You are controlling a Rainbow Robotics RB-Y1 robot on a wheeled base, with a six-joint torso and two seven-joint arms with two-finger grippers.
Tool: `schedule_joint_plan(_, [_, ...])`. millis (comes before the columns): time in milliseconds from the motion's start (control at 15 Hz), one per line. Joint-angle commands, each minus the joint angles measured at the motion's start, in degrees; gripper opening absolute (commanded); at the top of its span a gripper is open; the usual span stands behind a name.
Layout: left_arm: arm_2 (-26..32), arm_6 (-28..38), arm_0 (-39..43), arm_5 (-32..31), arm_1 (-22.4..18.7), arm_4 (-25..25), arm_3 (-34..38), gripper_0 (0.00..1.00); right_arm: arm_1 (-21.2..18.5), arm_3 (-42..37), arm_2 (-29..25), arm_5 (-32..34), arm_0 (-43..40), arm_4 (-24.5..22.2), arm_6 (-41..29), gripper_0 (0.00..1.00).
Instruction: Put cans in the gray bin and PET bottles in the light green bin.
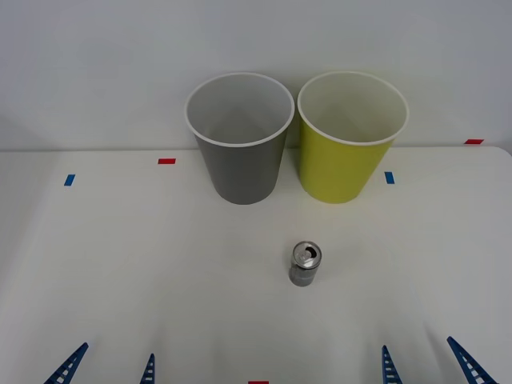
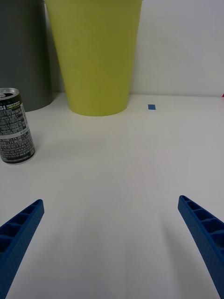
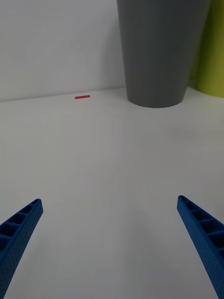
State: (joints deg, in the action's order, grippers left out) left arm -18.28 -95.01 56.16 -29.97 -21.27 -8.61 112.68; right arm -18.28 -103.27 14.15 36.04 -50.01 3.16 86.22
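Observation:
A small silver can (image 1: 305, 264) with a pull-tab top stands upright on the white table, in front of the two bins; the right wrist view shows its dark printed label (image 2: 15, 126). Behind it the gray bin (image 1: 240, 152) stands on the left and the light green bin (image 1: 349, 152) on the right, both upright with white rims and pale insides. They also rise in the wrist views, gray bin (image 3: 161, 51) and light green bin (image 2: 95, 56). My left gripper (image 1: 108, 368) and right gripper (image 1: 428, 366) hang open at the table's near edge, nothing between their fingers. No PET bottle is in view.
Small red (image 1: 166, 161) and blue (image 1: 69, 180) tape marks dot the white table (image 1: 144, 264). A white wall stands right behind the bins.

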Motion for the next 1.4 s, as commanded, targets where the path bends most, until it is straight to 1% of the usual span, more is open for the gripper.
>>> schedule_joint_plan(67, [0.0,0.0,0.0,0.0,0.0,0.0,0.0,1.0,0.0,0.0,0.0,0.0,0.0,0.0,0.0,1.0])
schedule_joint_plan(1400, [0.0,0.0,0.0,0.0,0.0,0.0,0.0,1.0,0.0,0.0,0.0,0.0,0.0,0.0,0.0,1.0])
